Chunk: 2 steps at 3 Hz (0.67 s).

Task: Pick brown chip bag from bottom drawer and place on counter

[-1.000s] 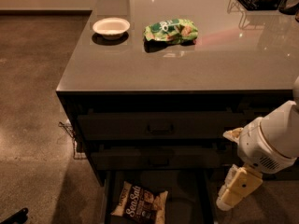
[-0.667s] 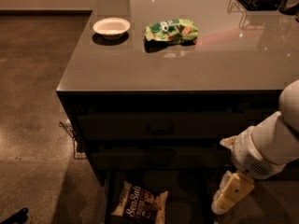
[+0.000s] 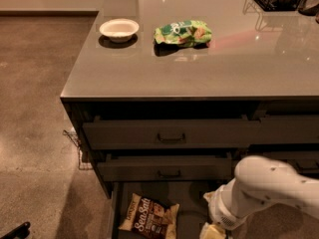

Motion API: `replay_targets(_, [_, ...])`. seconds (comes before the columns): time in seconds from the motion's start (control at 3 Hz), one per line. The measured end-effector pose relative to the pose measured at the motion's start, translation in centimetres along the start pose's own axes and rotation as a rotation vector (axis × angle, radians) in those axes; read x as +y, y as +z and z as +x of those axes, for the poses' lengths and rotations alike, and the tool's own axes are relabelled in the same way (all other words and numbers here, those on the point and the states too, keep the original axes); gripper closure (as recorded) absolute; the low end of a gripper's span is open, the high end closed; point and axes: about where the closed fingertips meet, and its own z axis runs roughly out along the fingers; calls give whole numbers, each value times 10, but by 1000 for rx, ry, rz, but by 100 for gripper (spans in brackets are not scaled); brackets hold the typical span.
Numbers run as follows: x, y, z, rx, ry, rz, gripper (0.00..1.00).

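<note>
**Operator:** Report gripper position and state.

**Arm:** My gripper (image 3: 213, 231) hangs low at the right side of the open bottom drawer (image 3: 192, 198), partly cut off by the lower edge. Wide or narrow: wide.

**Operator:** Locate the target.

**Arm:** The brown chip bag (image 3: 148, 217) lies flat at the drawer's left, apart from my gripper.

**Operator:** Recommended procedure?

**Arm:** In my judgement: shift left above the bag, descend below the handled drawers, and pinch a raised crinkle rather than the flat middle. Withdraw outward before rising to the counter (image 3: 199, 68).
</note>
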Motion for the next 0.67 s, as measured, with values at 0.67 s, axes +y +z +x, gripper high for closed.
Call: replay_targets(0.67, [-10,92,11,-83,51,-39,0])
